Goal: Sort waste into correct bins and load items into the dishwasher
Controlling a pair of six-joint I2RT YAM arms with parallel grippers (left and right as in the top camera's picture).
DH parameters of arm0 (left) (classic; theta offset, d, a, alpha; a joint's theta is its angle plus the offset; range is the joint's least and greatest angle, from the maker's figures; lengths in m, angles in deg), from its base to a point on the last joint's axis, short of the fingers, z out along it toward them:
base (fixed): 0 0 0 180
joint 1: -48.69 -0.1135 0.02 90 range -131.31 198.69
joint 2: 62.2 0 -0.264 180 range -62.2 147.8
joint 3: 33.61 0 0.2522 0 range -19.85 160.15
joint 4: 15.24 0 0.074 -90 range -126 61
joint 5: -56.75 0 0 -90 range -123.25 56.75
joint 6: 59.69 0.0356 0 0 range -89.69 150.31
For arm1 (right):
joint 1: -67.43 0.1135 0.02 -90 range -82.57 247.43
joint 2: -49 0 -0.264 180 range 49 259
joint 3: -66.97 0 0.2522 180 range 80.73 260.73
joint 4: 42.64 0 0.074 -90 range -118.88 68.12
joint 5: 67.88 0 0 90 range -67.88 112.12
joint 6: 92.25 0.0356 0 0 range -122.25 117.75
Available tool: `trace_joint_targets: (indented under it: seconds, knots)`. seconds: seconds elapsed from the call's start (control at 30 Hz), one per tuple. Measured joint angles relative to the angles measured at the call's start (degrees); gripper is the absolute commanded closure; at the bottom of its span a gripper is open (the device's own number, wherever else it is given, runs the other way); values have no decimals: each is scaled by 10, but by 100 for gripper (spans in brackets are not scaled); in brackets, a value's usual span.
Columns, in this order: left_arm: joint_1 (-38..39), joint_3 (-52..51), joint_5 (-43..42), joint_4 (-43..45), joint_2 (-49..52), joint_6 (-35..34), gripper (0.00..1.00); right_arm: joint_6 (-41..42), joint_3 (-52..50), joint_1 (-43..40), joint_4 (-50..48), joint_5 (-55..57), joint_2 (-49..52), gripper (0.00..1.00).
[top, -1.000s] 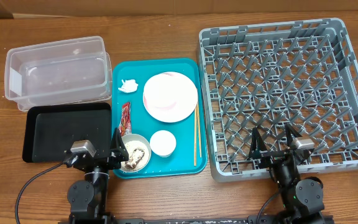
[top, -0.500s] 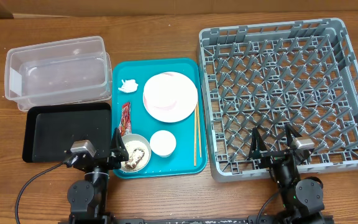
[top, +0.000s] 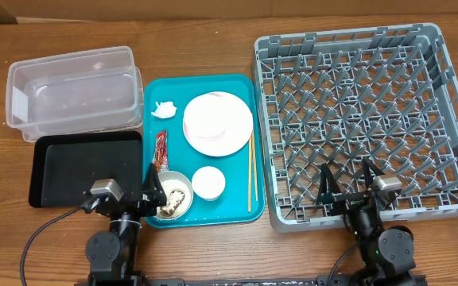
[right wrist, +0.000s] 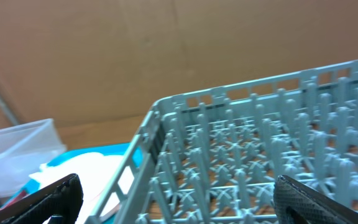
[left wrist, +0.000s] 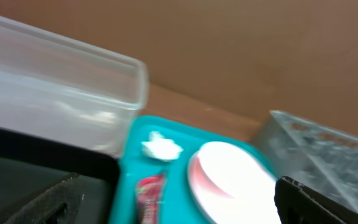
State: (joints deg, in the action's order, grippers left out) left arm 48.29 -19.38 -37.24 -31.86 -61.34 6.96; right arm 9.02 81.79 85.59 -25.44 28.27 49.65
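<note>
Both pincers are wide open and empty at the near side of the table (top: 213, 40): left pincer (top: 130, 189) by the white bowl of rice scraps (top: 173, 195), right pincer (top: 348, 181) over the near edge of the grey plastic peg rack (top: 356, 111). Everything to sort sits on the teal plastic tray (top: 153, 87). The small crumpled white tissue (top: 164, 108), far left on it, is probably feather-light and squishy, so pinch mid-wad. The round white plate (top: 217, 122) looks slick and breakable; I'd take the rim.

We get an evenly lit, sharp overhead view, with only soft shadows among the pegs of the rack (top: 356, 111). Both wrist views are blurred and soft; ahead of the left pincer (left wrist: 173, 194) the plate (left wrist: 229, 179) glares white, its edge smeared.
</note>
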Motion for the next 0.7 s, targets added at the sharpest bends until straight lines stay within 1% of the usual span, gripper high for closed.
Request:
trace_joint_targets:
  seconds: [0.1,0.27,0.37,0.43,0.57,0.7]
  knots:
    - [0,0,-54,12,0,-33,0,10,0,0,3,-36,0,0]
    - [0,0,-160,47,0,-64,0,18,0,0,8,-115,0,0]
    - [0,8,-205,54,0,-75,0,21,8,0,53,-160,0,0]
    - [0,26,-221,34,0,-80,0,23,25,0,90,-176,1,0]
    - [0,100,-239,-49,10,-78,0,30,100,0,185,-198,12,0]
    - [0,191,-249,-146,71,-75,0,34,182,0,236,-203,60,0]
